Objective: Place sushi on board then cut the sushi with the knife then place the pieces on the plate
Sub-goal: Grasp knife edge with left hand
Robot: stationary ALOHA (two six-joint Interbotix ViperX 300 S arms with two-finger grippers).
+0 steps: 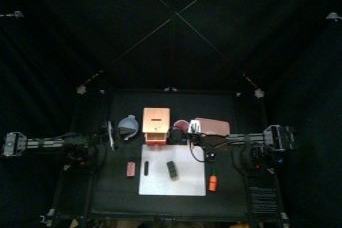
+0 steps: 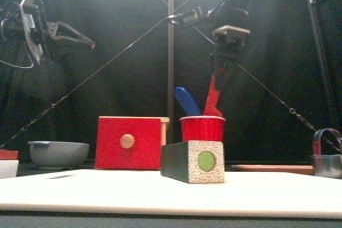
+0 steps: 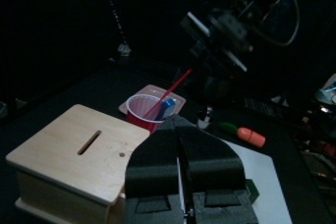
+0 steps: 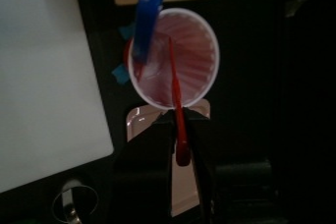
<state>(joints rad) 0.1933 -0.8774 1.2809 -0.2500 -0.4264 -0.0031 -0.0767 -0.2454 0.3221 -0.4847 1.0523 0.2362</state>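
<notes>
Clamped in the right gripper: red plastic toy knife, tip inside the round red cup. At the flat white cutting board's middle: dark green toy sushi roll. By the table's left edge: left gripper, jaws together.

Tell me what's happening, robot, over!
Right gripper shut on red knife, tip in red cup. Left gripper shut, resting left. Sushi on board. Nothing in the way.

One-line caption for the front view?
Right gripper grips the red knife in the red cup; sushi roll sits on the white board.
</notes>
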